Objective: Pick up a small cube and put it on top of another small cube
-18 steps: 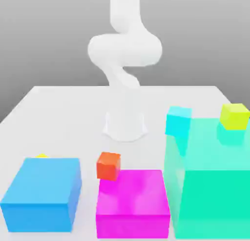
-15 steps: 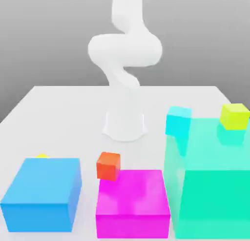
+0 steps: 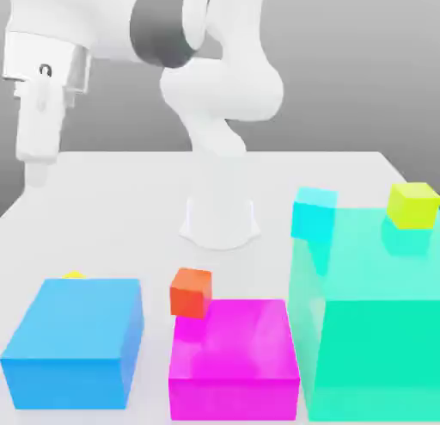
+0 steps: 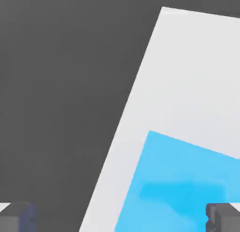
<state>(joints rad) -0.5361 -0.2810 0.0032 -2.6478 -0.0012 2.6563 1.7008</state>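
Hung tool (image 3: pixel 36 174) with fingers apart, near the desk's (image 3: pixel 129 208) edge on the exterior view's left. Saw 1 orange cube (image 3: pixel 191 293) by the magenta block's (image 3: pixel 234 350) far corner.

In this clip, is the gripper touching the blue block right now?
Apart. The exterior view shows the gripper high above the blue block, with pale tabletop plainly visible between them.
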